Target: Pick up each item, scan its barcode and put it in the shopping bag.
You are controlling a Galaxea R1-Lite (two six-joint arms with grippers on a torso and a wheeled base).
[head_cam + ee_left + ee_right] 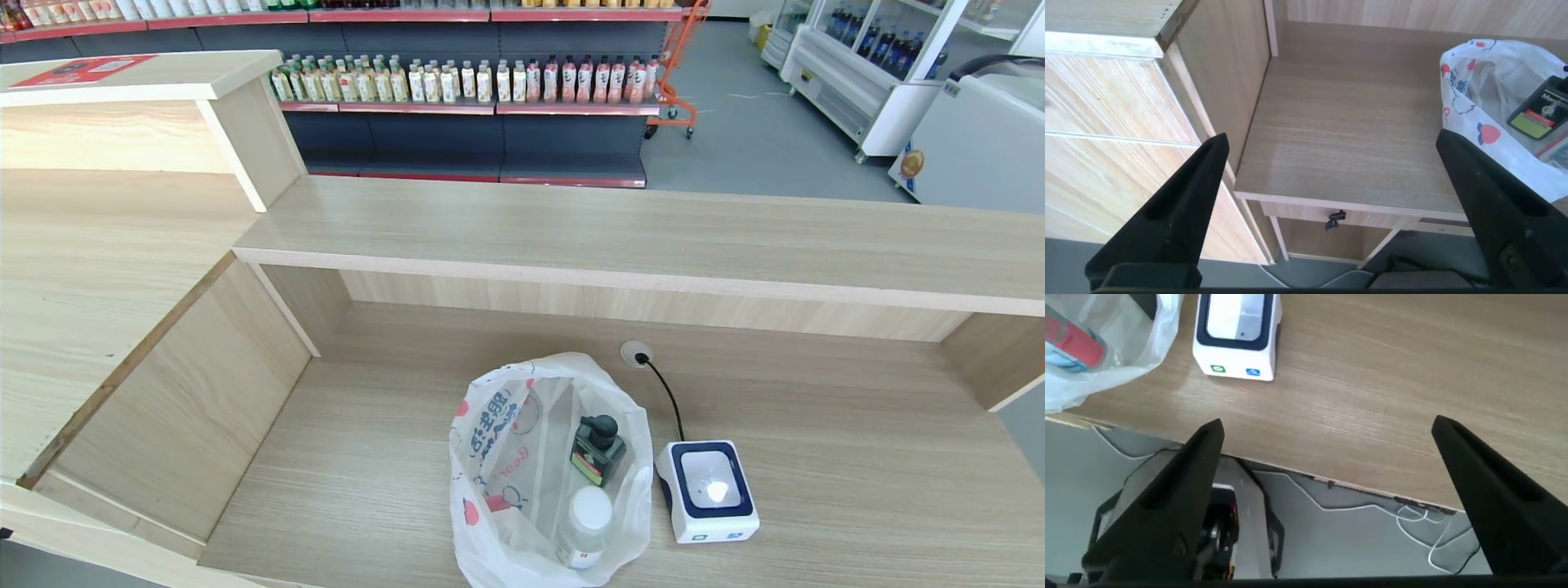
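Observation:
The white shopping bag (pixel 522 457) stands open on the lower counter. Inside it lie a dark bottle with a black cap (pixel 598 447) and a clear bottle with a white cap (pixel 586 523). Just right of the bag sits the white and blue barcode scanner (pixel 709 490), its window lit, with a black cable running back to a hole in the counter. My left gripper (pixel 1331 196) hangs open off the counter's front edge, left of the bag (pixel 1503 106). My right gripper (pixel 1327 498) is open too, in front of the counter's edge near the scanner (pixel 1237 335).
A raised wooden ledge (pixel 653 237) runs along the back of the counter, and a side panel (pixel 188 400) walls its left end. Bare counter (pixel 865 474) lies right of the scanner. Store shelves with bottles (pixel 465 82) and fridges (pixel 882 65) stand beyond.

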